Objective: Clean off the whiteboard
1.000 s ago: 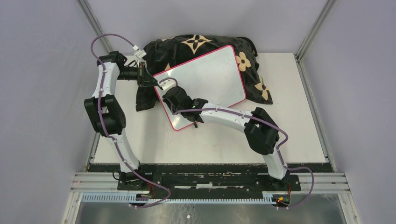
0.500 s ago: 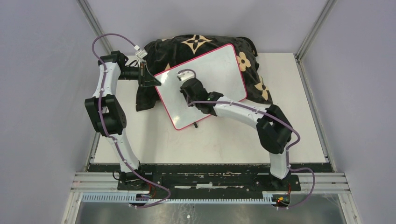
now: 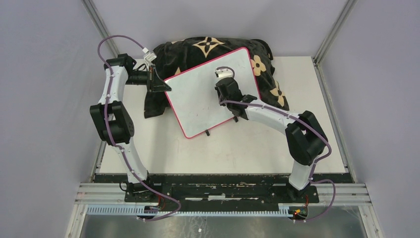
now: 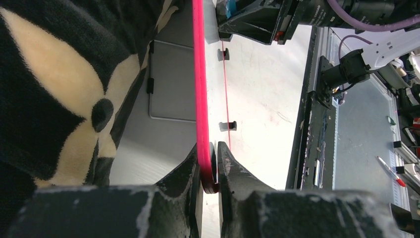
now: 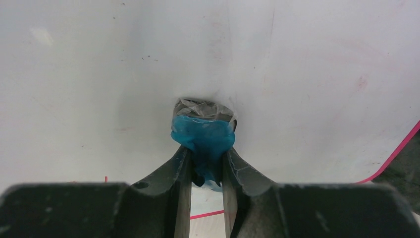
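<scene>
Pink-framed and white-faced, the whiteboard [image 3: 198, 99] stands toward the far edge of the table [image 3: 223, 151], a little left of centre. It is tilted back against a black cushion with cream flowers [image 3: 208, 47], and its lower corner reaches out toward the middle of the table. Two small black feet [image 3: 207, 133] stick out from its near edge. The left gripper [image 3: 159, 87] is at the board's left corner, and from the left wrist you can see its fingers [image 4: 190, 163] pinched tight on the pink frame, one on each side of the rim. The right gripper [image 3: 226, 82] is over the middle of the board's face, clamped on a blue eraser [image 5: 203, 139] whose taped end is pressed flat against the white surface. Up close, that surface carries a few specks and faint pinkish smears. The cushion lies at the far edge of the table, spilling out past the board on both sides.
</scene>
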